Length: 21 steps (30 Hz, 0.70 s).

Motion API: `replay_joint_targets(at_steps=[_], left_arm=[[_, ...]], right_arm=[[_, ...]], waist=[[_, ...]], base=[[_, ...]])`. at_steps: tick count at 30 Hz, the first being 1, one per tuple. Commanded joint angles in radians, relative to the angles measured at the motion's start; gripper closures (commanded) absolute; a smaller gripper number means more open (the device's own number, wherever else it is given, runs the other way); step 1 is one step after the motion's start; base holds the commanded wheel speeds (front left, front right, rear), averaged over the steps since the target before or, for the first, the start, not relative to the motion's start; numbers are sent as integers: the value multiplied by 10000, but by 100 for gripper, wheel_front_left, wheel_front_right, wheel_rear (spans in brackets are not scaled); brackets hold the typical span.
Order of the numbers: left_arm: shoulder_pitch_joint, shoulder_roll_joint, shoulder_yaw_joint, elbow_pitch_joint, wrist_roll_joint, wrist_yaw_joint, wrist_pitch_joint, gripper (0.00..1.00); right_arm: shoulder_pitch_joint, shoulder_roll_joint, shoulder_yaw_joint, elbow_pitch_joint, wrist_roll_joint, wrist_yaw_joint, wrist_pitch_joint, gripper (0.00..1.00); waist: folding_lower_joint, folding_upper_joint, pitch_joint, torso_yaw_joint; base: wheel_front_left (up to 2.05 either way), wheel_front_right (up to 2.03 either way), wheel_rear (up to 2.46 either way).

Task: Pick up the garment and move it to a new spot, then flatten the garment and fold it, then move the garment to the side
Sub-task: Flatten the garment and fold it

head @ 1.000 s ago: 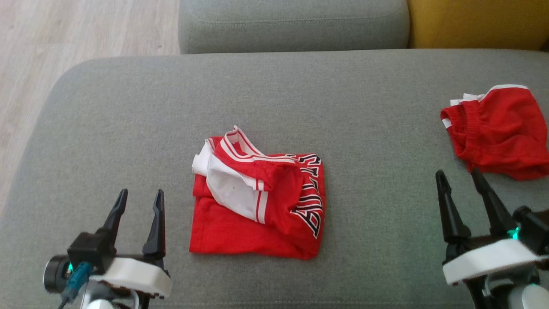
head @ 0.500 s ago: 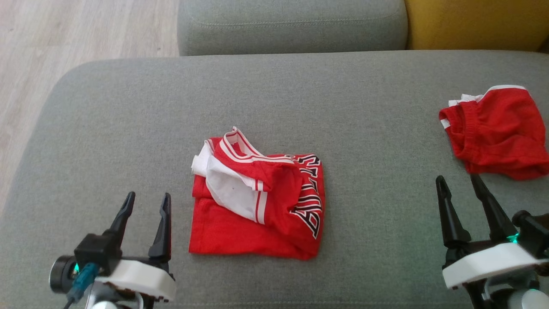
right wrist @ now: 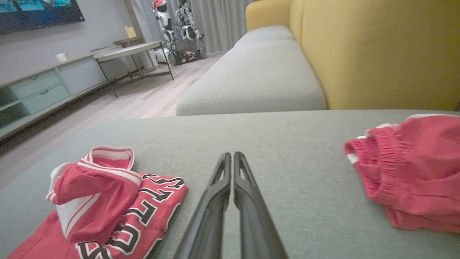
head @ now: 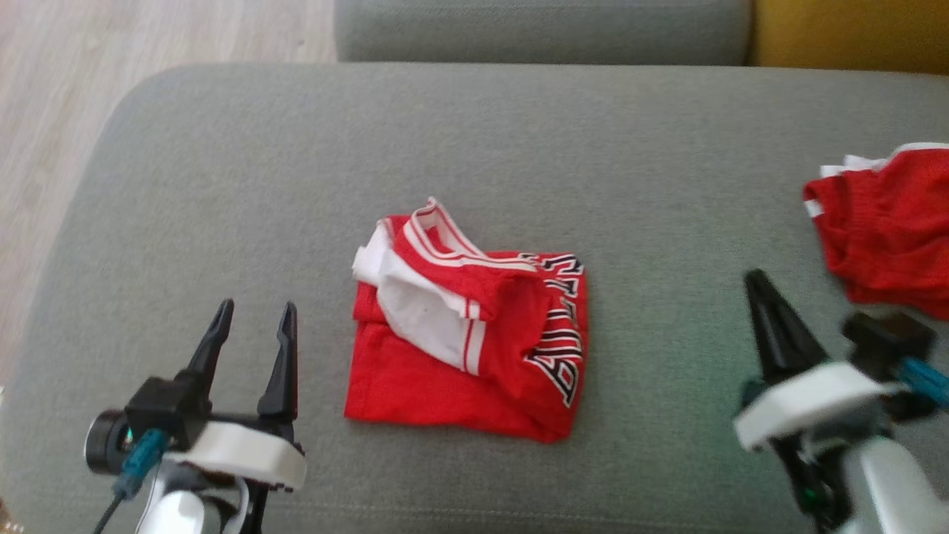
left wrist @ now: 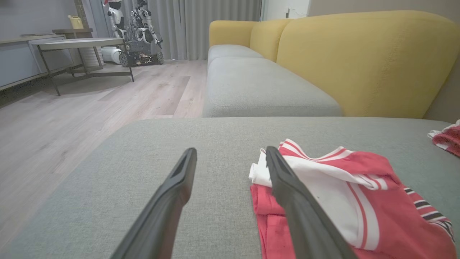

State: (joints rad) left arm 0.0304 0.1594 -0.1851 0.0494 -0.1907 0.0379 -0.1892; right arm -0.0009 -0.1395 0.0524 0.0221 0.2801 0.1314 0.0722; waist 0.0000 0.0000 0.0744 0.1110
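A red jersey garment (head: 474, 334) with white trim and black lettering lies loosely folded in the middle of the grey cushion (head: 474, 133). My left gripper (head: 256, 305) is open just left of it, nothing between the fingers; in the left wrist view its right finger overlaps the garment's (left wrist: 359, 201) white edge. My right gripper (head: 756, 278) hovers to the garment's right, turned sideways. The right wrist view shows the right gripper (right wrist: 233, 154) with fingers pressed together and empty, above bare cushion between the garment (right wrist: 107, 194) and the red shorts (right wrist: 413, 169).
Crumpled red shorts (head: 890, 230) lie at the cushion's right edge. A second grey seat (head: 541, 30) and a yellow backrest (head: 852, 33) stand behind. Wooden floor (head: 44, 111) drops away on the left. A low table (left wrist: 79, 43) and another robot (left wrist: 138, 32) stand far off.
My right gripper has gone from open to shut, empty, and has turned sideways. The head camera has shifted a little. The left gripper and both garments lie as before.
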Motion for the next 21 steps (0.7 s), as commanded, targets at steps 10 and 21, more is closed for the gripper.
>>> replay_joint_targets(at_steps=[10,21], left_arm=[[-1129,-16,105,68,-142,-55,-408,0],[-1439,-163,-52,410,-191,-113,-595,0]], right_arm=[[-3051,198,3073,3201,813,-7,-204,100],[-4777,494,4963,6228,1813,-7,-870,100]], waist=[[0,0,646,815],[0,0,848,1120]], base=[[0,0,0],[0,0,0]])
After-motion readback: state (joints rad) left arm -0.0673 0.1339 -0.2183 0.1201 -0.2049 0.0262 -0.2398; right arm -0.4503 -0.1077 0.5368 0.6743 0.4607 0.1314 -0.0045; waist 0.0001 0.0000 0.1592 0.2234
